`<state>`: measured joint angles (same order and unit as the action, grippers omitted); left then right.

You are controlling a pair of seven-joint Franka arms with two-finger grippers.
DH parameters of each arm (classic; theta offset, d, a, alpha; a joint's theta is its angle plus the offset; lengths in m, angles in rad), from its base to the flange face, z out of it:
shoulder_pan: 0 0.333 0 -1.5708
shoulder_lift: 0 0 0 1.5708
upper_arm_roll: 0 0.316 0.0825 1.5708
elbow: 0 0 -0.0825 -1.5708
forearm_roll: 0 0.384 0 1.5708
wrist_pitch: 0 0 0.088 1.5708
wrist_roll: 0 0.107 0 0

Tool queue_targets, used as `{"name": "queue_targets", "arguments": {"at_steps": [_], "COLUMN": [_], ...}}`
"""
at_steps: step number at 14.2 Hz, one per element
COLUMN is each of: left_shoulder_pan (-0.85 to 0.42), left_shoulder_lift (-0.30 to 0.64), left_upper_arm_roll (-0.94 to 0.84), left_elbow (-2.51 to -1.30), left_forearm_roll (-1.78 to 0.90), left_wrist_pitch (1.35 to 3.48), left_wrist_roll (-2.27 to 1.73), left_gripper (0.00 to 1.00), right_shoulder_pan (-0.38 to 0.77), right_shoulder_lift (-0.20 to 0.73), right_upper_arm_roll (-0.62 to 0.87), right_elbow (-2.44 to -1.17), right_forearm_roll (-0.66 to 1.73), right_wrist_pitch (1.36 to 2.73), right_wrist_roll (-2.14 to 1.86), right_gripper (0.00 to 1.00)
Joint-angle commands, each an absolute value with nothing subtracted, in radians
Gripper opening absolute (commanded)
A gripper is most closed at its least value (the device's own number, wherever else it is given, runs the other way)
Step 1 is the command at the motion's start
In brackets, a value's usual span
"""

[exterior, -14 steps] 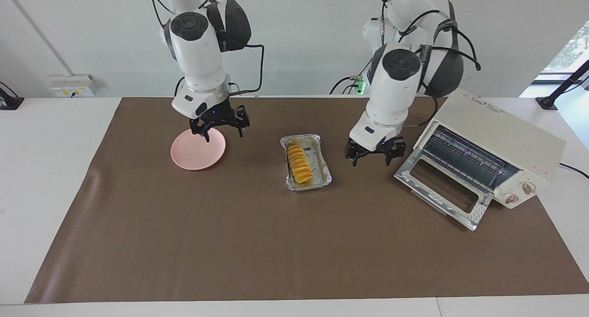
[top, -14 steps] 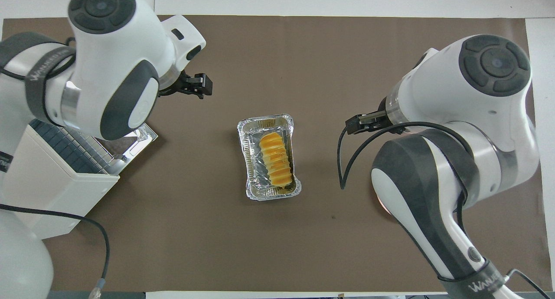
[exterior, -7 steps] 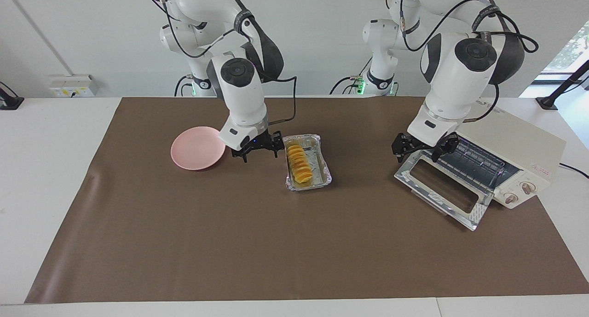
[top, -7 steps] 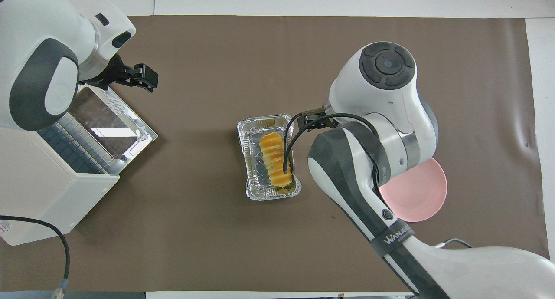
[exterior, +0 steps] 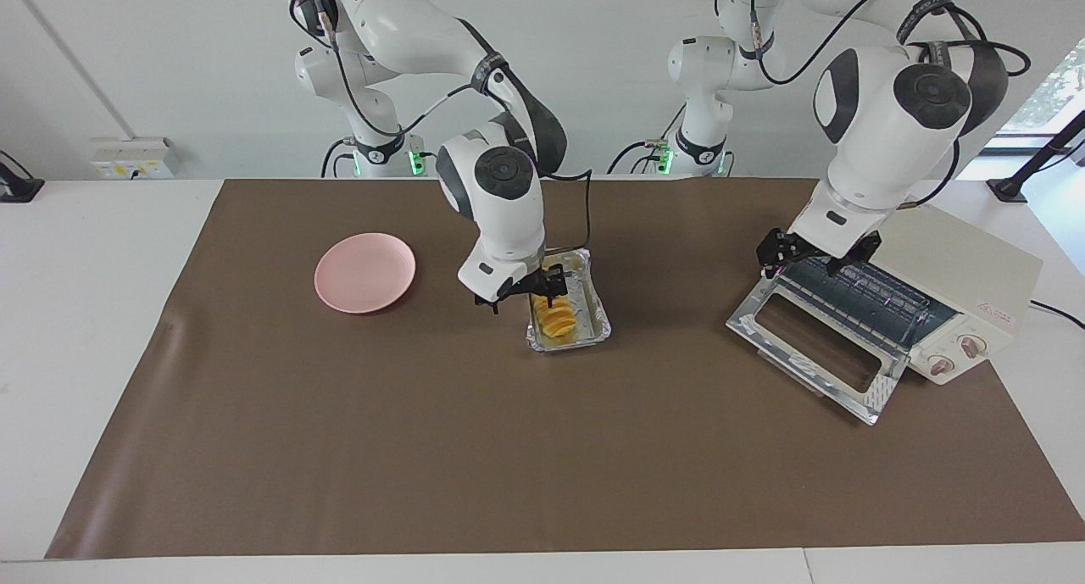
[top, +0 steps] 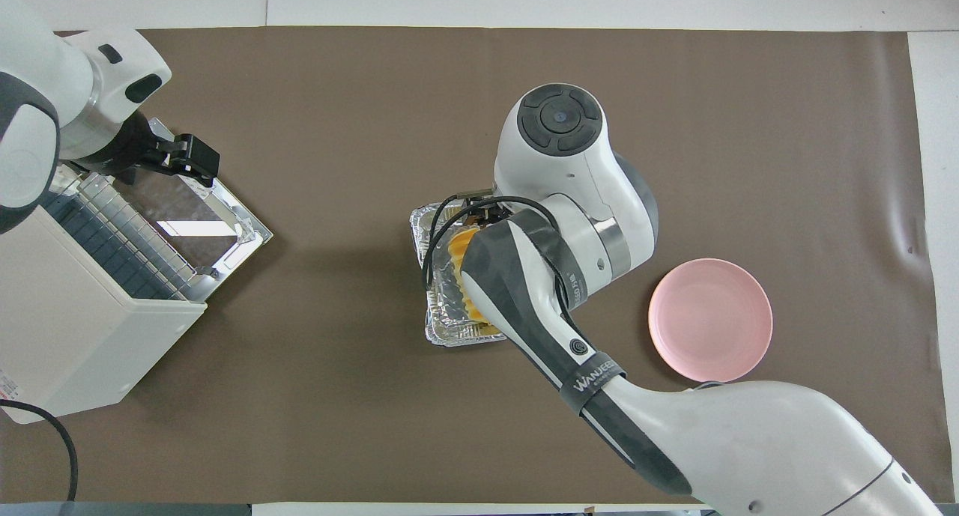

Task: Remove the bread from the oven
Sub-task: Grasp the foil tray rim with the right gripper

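The right hand (exterior: pixel 521 297), fingers apart, hung over the bread (exterior: pixel 555 319) in its foil tray (exterior: pixel 595 319). The left hand (exterior: pixel 818 260), fingers also apart, hovered over the open oven (exterior: pixel 958 270), at the tray's three o'clock in the facing view.

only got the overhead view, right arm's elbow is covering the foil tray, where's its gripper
observer: The right gripper hangs open at the foil tray, over its end farther from the robots.
operator: is it on the bread
observer: One finger is over the bread, the other is outside the tray's rim, toward the pink plate. I cannot tell whether it touches.
operator: left gripper touching the oven?
observer: It looks apart. The left gripper hangs open in the air at the oven mouth, above the hinge end of the lowered door.
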<state>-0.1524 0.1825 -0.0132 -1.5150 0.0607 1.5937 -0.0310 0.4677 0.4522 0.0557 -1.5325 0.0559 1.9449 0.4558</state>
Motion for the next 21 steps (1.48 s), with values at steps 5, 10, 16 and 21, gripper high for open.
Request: {"name": "queue_targets", "arguments": {"at_steps": [5,10,16,21], "left_shoulder_pan": [-0.124,-0.127,-0.13,-0.13], "left_shoulder_lift": [0.012,0.002,0.0,-0.002], "left_upper_arm_roll": [-0.018,-0.017,0.029,0.034], "left_elbow": [-1.686,-1.7,-1.697,-1.697], "left_forearm_roll": [0.048,0.048,0.038,0.04], "left_wrist_pitch": [1.562,1.56,1.566,1.582], "left_wrist_roll": [0.057,0.055,0.048,0.043], "left_gripper": [1.0,1.0,1.0,1.0], "right_shoulder_pan": [0.48,0.48,0.488,0.492], "right_shoulder_lift": [0.45,0.417,0.399,0.345], "right_upper_arm_roll": [0.055,0.055,0.057,0.057], "right_elbow": [-1.618,-1.736,-1.77,-1.839], "right_forearm_roll": [0.094,0.161,0.161,0.161], "right_wrist_pitch": [2.0,2.137,2.109,2.098], "right_wrist_roll": [0.572,0.574,0.572,0.564], "right_gripper": [1.0,0.99,0.81,0.67]}}
